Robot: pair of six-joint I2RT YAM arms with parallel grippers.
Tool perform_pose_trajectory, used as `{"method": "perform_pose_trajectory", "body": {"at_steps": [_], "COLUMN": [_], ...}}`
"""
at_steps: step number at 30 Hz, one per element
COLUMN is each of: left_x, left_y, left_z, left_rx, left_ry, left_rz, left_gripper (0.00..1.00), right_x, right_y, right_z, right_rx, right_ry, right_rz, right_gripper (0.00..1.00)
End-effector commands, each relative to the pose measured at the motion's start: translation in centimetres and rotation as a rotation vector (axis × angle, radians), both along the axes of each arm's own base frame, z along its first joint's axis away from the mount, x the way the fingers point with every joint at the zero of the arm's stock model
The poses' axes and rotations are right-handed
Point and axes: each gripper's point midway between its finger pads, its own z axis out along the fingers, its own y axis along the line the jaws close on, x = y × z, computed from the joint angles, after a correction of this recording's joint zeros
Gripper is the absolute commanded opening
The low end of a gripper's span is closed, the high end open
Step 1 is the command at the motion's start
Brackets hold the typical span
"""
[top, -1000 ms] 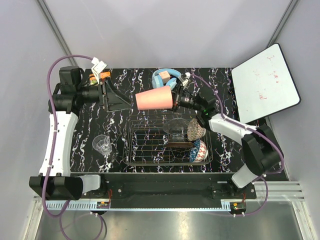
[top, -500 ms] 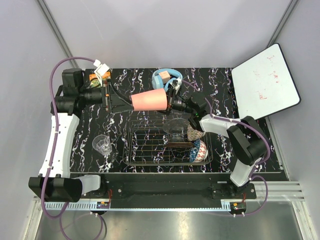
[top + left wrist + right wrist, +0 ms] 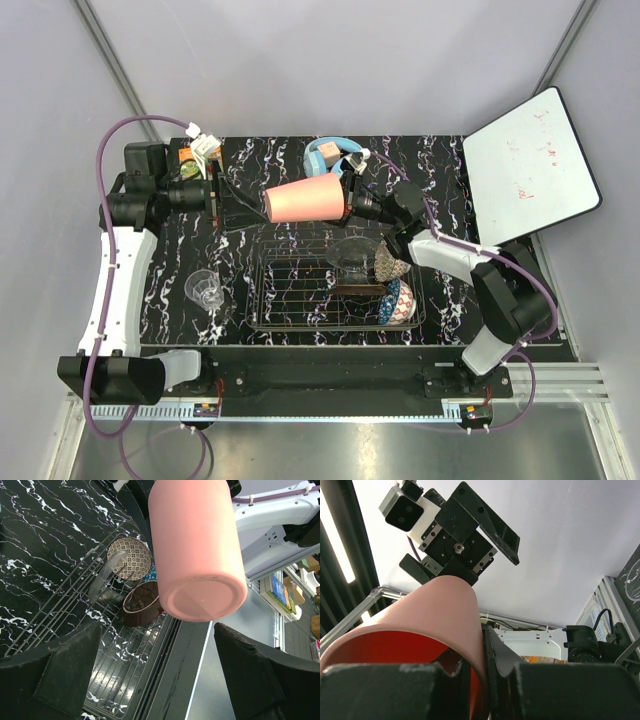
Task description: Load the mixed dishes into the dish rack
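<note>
Dishes not yet racked number two. Toward the table's (image 3: 440, 160) left edge, the small clear glass tumbler (image 3: 204, 288) stands upright near the left end of the dish rack (image 3: 290, 290). Over the far-left part, the left gripper (image 3: 235, 200) is spread wide and empty, facing the base of the salmon-pink cup (image 3: 305, 200). The cup hangs on its side in the air above the rack's far edge. The right gripper (image 3: 350, 200) pinches its rim, one finger inside the mouth. The clear glass shallow dish (image 3: 350, 255), beige-brown patterned bowl (image 3: 390, 260) and blue-patterned bowl (image 3: 398, 303) fill the rack's right end.

The step looks like a handover or a direct placement of the cup. Either the left claw must close around the cup's body before the right lets go, or the cup must come down onto the rack's free left half.
</note>
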Motion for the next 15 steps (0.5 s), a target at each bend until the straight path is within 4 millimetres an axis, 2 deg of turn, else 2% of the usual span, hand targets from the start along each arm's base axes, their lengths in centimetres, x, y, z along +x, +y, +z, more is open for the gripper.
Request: {"method": "perform_pose_trajectory", "body": {"at_steps": [1, 7, 15], "left_x": [0.0, -1.8, -1.9], "left_y": [0.1, -0.6, -0.8], "left_z": [0.8, 2.2, 2.9], "left_rx": [0.004, -0.072, -0.131], "left_ry": [-0.068, -0.069, -0.022], "left_rz": [-0.016, -0.11, -0.169], "left_gripper": [0.99, 0.99, 0.99], "right_x": [-0.8, -0.5, -0.1], "right_y": [-0.5, -0.4, 0.5], "right_z": [2.1, 1.4, 1.0], "right_rx": [0.044, 0.052, 0.062], "right_ry": [-0.079, -0.058, -0.041], "right_rz": [0.008, 0.007, 0.017], "right_gripper": [0.0, 0.0, 0.0]}}
